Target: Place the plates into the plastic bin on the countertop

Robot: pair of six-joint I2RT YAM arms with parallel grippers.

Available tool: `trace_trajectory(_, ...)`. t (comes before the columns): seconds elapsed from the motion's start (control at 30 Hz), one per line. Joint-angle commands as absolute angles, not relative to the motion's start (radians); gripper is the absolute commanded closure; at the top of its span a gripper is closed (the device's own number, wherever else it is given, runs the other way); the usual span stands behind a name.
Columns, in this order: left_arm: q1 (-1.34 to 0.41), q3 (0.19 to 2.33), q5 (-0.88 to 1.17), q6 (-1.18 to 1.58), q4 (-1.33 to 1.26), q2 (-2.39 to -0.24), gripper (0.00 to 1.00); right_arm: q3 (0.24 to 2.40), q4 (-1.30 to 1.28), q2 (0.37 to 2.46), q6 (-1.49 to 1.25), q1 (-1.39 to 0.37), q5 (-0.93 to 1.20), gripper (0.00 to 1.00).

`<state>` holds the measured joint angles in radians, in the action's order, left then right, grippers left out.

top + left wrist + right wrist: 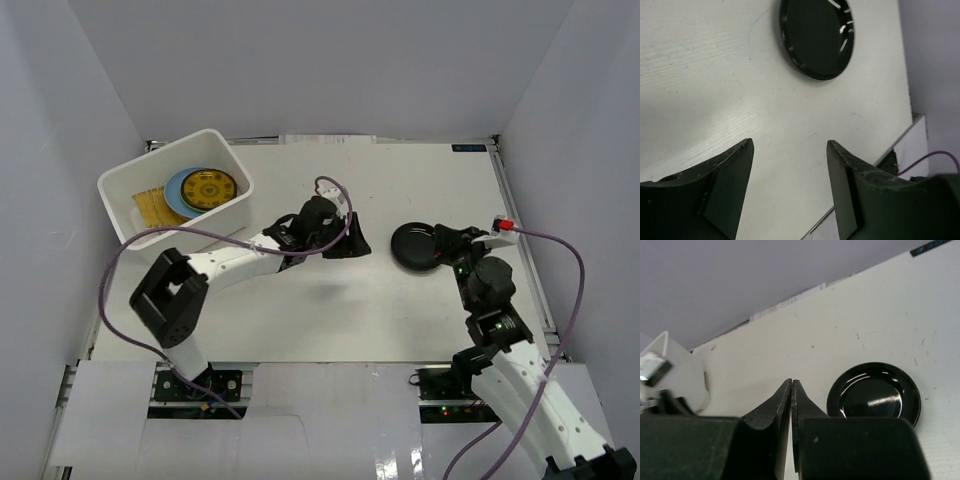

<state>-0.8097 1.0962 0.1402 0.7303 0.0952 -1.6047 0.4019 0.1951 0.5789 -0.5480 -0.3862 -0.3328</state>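
On the white table (400,320), walled in white on three sides:

1. Bin (160,155). White, with rounded corners, at the far left of the table and set at an angle. Three plates show inside it.
2. Left arm (225,262). Reaches from its base at the near left towards mid-table, low over the surface.
3. Right arm (510,370). Rises from the near right and bends in towards the right half of the table.
4. Black plate (412,247) (817,35) (873,396). Glossy and round, flat on the table right of centre, between the two claws and outside the bin.
5. Gold plate (208,188). Dark rim, topmost in the bin.
6. Blue plate (178,195). Under the gold plate, showing as a crescent.
7. Yellow plate (150,208). Straw-coloured, lowest of the three and partly covered.
8. Left claw (355,240) (789,142). Fingers spread wide with bare table between them. It points at the black plate, which lies apart from it.
9. Right claw (443,240) (791,382). Fingers pressed together with nothing seen between them, just beside the black plate's right edge.
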Motion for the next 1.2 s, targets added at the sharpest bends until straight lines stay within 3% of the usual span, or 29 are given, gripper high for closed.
trace_trajectory(0.0, -0.831, 1.216, 0.104, 0.712, 0.017, -1.73, 0.31, 0.402, 0.062, 0.447, -0.468, -0.38, -0.4, 0.92)
trace_trajectory(0.47, -0.854, 1.629, 0.127, 0.678, 0.069, -2.218, 0.36, 0.408, -0.054, 0.345, -0.463, -0.376, -0.298, 0.92)
trace_trajectory(0.67, -0.854, 1.732, 0.13, 0.701, 0.098, -2.336, 0.48, 0.382, -0.058, 0.333, -0.474, -0.376, -0.293, 0.89)
trace_trajectory(0.73, -0.854, 1.741, 0.121, 0.701, 0.101, -2.35, 0.66, 0.377, -0.058, 0.334, -0.472, -0.376, -0.284, 0.89)
trace_trajectory(0.8, -0.853, 1.743, 0.112, 0.703, 0.104, -2.35, 0.92, 0.377, -0.058, 0.339, -0.472, -0.376, -0.278, 0.89)
trace_trajectory(0.83, -0.853, 1.741, 0.107, 0.701, 0.104, -2.339, 0.99, 0.377, -0.058, 0.339, -0.471, -0.376, -0.276, 0.89)
trace_trajectory(1.03, -0.831, 1.585, 0.12, 0.693, 0.026, -2.185, 1.0, 0.414, -0.081, 0.319, -0.471, -0.376, -0.285, 0.88)
trace_trajectory(1.17, -0.754, 1.346, 0.147, 0.687, -0.077, -1.836, 1.0, 0.481, -0.152, 0.285, -0.442, -0.377, -0.296, 0.78)
